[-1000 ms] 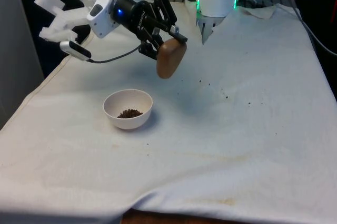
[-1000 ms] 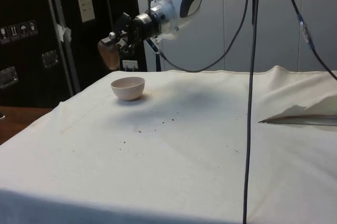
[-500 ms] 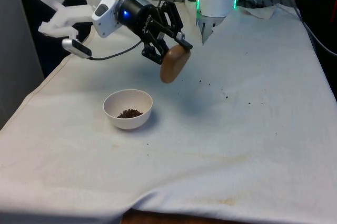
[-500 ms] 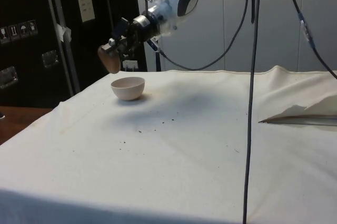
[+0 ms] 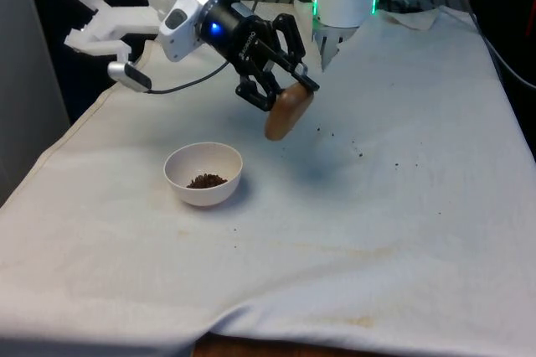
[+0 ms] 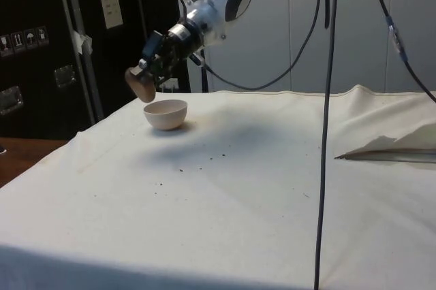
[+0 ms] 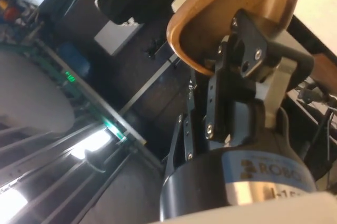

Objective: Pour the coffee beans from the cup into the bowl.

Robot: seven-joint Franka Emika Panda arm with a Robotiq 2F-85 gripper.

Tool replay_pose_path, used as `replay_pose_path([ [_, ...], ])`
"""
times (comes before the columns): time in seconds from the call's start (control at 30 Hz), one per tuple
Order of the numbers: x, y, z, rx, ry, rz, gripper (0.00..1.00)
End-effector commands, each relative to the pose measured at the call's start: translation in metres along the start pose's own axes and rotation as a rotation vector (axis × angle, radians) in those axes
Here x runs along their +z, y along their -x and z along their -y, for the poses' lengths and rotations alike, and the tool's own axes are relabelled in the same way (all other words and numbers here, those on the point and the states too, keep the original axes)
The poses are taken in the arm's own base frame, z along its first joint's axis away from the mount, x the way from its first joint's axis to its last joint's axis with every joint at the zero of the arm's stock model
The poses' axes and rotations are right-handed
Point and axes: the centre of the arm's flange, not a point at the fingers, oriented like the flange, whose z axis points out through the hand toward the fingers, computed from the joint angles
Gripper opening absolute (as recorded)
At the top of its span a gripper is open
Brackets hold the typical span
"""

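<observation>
- One brown cup [image 5: 288,111] clamped by its rim in the gripper [image 5: 285,87], fingers closed on it; cup hangs in the air, tipped, long axis slanting down.
- Bowl [image 5: 203,174] on the white cloth [image 5: 402,189], at about 8 o'clock from the cup in the front view, apart from it.
- Coffee beans [image 5: 206,180] lie in the bowl; pouring looks done.
- Few stray beans [image 5: 356,152] on the cloth, 4 o'clock of the cup.
</observation>
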Motion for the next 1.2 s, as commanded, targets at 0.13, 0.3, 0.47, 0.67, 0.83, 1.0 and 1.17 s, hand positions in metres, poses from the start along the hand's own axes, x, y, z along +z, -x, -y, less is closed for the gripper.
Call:
replay_pose_path([
  [0.13, 0.007, 0.004, 0.007, -0.019, 0.045, 0.018, 0.03],
  [0.3, 0.014, 0.007, 0.012, -0.039, 0.070, 0.033, 0.03],
  [0.47, 0.020, 0.010, 0.016, -0.056, 0.093, 0.049, 0.03],
  [0.67, 0.029, 0.016, 0.021, -0.076, 0.119, 0.065, 0.03],
  [0.83, 0.037, 0.021, 0.025, -0.096, 0.145, 0.081, 0.03],
  [1.0, 0.043, 0.023, 0.028, -0.110, 0.162, 0.090, 0.03],
  [1.17, 0.052, 0.028, 0.032, -0.131, 0.192, 0.107, 0.03],
])
